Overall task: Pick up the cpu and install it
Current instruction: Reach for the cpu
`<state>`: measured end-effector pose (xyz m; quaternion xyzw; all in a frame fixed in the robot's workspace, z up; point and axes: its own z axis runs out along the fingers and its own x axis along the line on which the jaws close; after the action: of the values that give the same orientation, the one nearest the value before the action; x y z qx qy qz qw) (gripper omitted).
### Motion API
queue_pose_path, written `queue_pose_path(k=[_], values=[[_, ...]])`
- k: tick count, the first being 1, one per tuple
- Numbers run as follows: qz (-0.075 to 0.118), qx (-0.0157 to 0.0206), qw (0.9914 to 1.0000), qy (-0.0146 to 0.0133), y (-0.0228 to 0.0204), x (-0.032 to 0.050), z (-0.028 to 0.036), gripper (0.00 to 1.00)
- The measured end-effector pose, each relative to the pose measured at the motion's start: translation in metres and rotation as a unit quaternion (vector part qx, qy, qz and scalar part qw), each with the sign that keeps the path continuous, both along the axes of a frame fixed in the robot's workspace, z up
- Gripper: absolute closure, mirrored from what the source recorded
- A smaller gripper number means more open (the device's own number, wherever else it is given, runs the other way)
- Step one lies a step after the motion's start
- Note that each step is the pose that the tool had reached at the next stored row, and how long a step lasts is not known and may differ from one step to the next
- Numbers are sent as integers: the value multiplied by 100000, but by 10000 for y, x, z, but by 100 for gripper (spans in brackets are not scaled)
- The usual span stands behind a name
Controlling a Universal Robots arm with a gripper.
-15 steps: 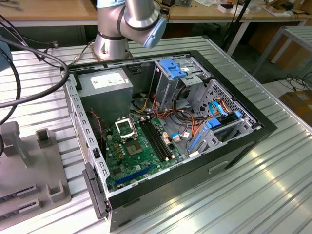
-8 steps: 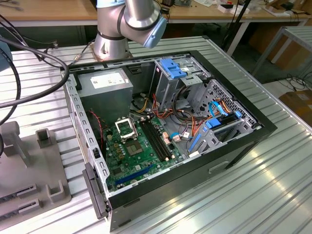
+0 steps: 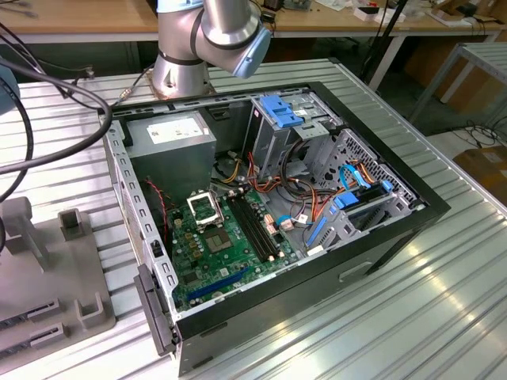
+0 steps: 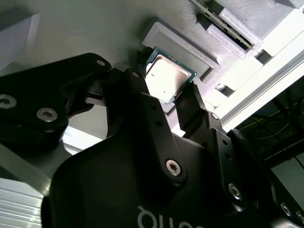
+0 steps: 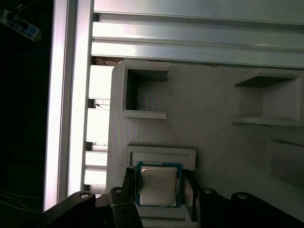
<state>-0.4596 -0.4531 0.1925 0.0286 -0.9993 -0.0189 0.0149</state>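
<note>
The cpu (image 5: 158, 185) is a small flat square chip with a silver-grey top and a thin green rim. It lies in a raised square seat (image 5: 161, 154) of a grey holder plate. In both wrist views my gripper (image 5: 159, 191) is right over it, one black finger against each of two opposite edges, shut on the chip. The cpu (image 4: 167, 78) still rests in its seat (image 4: 183, 42), with the gripper (image 4: 164, 89) low over the plate. In the exterior view the open computer case shows the motherboard's silvery socket frame (image 3: 204, 207).
The grey holder plate (image 3: 55, 269) with upright pockets lies at the exterior view's left, on a ribbed aluminium table (image 3: 444, 301). The open case (image 3: 261, 198) holds drive cages, cables and memory slots. The arm's base (image 3: 190, 55) stands behind the case. Black cables (image 3: 47, 87) loop at the exterior view's left.
</note>
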Motion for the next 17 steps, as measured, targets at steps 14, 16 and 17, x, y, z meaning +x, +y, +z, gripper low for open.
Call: queue_pose_path(k=[14,16,17], values=[[-254,-20,100000,-1,-2,-3,-5,48],[-255,-78,100000,7,-3,-3,-4,48],[-255,-147,100000,10,-3,-4,-4,48]])
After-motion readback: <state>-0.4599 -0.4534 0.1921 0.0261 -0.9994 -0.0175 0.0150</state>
